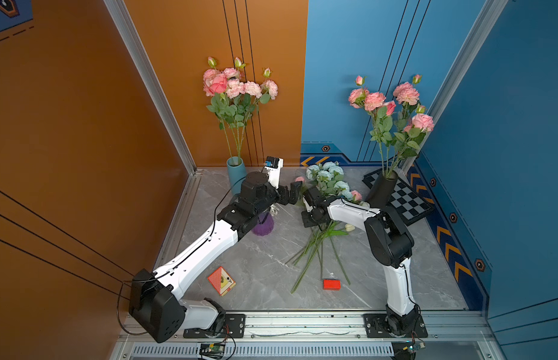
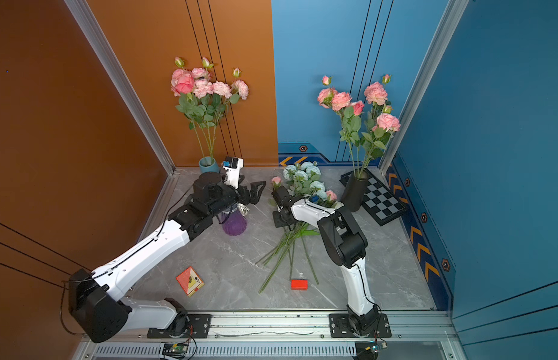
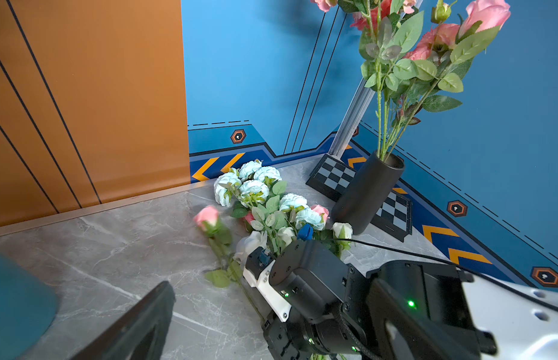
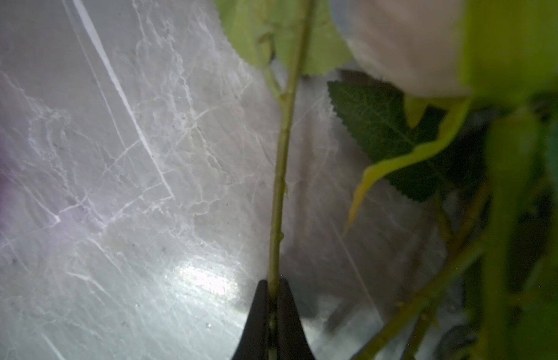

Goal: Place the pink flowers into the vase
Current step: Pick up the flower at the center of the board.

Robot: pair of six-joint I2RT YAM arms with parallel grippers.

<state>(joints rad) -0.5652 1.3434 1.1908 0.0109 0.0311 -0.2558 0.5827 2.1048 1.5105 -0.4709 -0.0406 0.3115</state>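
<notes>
Right gripper [image 4: 273,299] seen clamped on green stem of pink rosebud [image 3: 206,217], low over grey marble bench [image 1: 265,258]. Stem laid along bench, bud aimed toward orange back wall [image 1: 184,78]. Left gripper [image 1: 291,193] held wide open, just beside purple vase [image 1: 262,225]. Open bench seen near front rail.

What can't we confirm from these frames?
- Right gripper: fingertips out of sight in both top views, under its own arm; only the right wrist view shows it shut on a green stem.
- That stem's head: cut off by the frame edge.
- Purple vase: mouth covered by the left arm.
</notes>
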